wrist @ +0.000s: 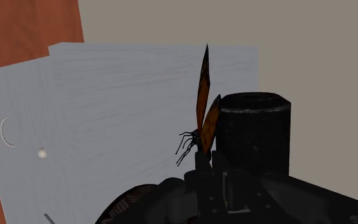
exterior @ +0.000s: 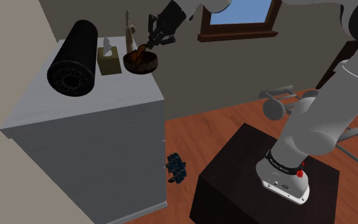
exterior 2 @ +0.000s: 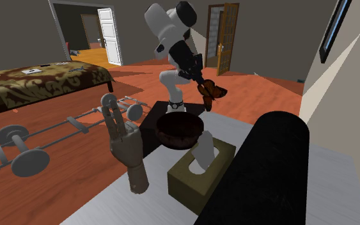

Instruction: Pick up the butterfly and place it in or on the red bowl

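An orange and black butterfly [exterior: 144, 48] [exterior 2: 211, 91] [wrist: 203, 108] hangs in the air, and my gripper [exterior: 153, 38] [exterior 2: 197, 78] [wrist: 201, 160] is shut on its body. Its wings stand upright beyond the fingertips. Just below and beside it, a dark reddish-brown bowl [exterior: 139, 62] [exterior 2: 180, 130] [wrist: 130, 202] sits near the edge of the pale grey cabinet top [exterior: 117, 98] [wrist: 120, 102]. The butterfly is above the bowl's rim on the arm's side and does not touch it.
On the cabinet top, a big black cylinder [exterior: 74, 58] [exterior 2: 261, 172] [wrist: 255, 130] lies near the bowl. Beside the bowl stand an olive tissue box [exterior: 109, 62] [exterior 2: 201, 167] and a wooden hand model [exterior: 130, 32] [exterior 2: 124, 144]. Barbells [exterior: 279, 102] [exterior 2: 31, 153] and a small dark blue object [exterior: 178, 167] lie on the floor.
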Robot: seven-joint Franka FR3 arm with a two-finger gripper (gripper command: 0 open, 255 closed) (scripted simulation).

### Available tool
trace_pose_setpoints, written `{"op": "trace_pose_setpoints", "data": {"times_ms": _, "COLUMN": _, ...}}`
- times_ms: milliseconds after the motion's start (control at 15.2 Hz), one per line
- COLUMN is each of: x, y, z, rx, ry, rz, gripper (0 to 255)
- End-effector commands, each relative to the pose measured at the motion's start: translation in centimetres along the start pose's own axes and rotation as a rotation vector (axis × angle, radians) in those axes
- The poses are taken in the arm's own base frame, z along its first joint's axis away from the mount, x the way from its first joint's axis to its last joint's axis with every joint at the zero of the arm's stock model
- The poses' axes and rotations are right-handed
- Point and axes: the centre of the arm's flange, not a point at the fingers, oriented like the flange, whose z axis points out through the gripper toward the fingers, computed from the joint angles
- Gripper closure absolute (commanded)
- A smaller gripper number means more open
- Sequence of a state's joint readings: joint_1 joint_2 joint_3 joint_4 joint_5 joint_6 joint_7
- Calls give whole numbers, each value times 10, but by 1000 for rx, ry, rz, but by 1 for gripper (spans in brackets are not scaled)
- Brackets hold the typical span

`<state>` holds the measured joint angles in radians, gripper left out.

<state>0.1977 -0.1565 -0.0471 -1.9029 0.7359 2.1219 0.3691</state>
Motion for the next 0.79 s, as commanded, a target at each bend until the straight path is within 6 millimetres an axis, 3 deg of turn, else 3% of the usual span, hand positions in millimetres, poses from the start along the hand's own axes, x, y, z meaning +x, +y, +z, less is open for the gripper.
{"op": "trace_pose_setpoints", "data": {"times_ms": 0, "x": 0, "y": -8, "z": -8, "rx": 0, "ry": 0, "rz": 0, "gripper": 255}}
{"op": "trace_pose_setpoints", "data": {"times_ms": 132, "x": -1, "y": -14, "z": -14, "rx": 0, "ry": 0, "rz": 0, "gripper": 255}}
{"op": "trace_pose_setpoints", "data": {"times_ms": 726, "x": 113, "y": -21, "z": -48, "rx": 0, "ry": 0, "rz": 0, "gripper": 255}}
